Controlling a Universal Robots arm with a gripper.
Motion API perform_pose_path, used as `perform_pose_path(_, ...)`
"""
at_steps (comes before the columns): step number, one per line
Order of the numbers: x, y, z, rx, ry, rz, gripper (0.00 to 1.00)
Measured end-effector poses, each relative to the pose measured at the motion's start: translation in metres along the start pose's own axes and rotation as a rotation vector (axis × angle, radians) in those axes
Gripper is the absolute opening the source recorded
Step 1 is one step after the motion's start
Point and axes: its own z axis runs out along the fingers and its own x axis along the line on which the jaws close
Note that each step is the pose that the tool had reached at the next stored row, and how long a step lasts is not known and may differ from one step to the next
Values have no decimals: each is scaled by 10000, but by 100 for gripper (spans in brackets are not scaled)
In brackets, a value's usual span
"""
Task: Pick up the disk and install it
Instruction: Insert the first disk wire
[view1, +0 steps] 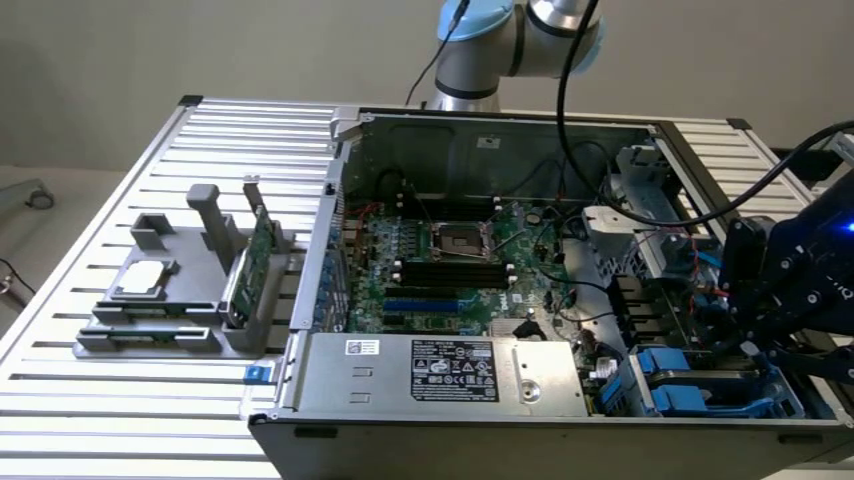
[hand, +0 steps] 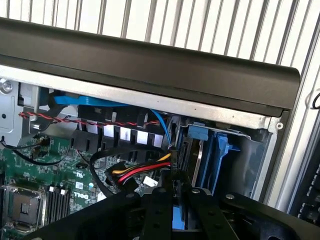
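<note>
One arm (view1: 514, 40): it rises behind the open computer case (view1: 534, 440) at the upper middle of the exterior view. Its dark wrist head (view1: 794, 290) hangs over the case's corner at the exterior view's lower right.
Jaws: nearly closed. The two black fingers (hand: 160, 215) stand close on either side of a thin blue strip and appear to pinch the disk by its near edge.
Disk (hand: 195, 160): it stands on edge as a dark slab with a silver strip, its blue carrier frame alongside. It sits in the drive bay (hand: 250, 160) at the case's corner, just below the case rim.
Cables: a red, yellow and black bundle (hand: 142, 172) runs to a black plug (hand: 174, 152) just beside the disk.
Motherboard (view1: 441, 250): it lies flat in the middle of the case, with the labelled power supply (view1: 441, 370) in front of it.
Tabletop (view1: 134, 400): slatted metal, carrying the case.
Fixture (view1: 160, 335): a grey fixture at the exterior view's left, well apart from the disk. It holds a small silver chip (view1: 144, 278) and an upright green card (view1: 260, 255).
</note>
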Motion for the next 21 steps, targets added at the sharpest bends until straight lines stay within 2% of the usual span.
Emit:
perform_pose_path(5, 0, 0, 0, 10, -160, 210, 17)
perform_pose_path(7, 0, -1, 1, 9, -194, 305, 17)
perform_pose_path(21, 0, -5, 4, -78, -208, 1506, 17)
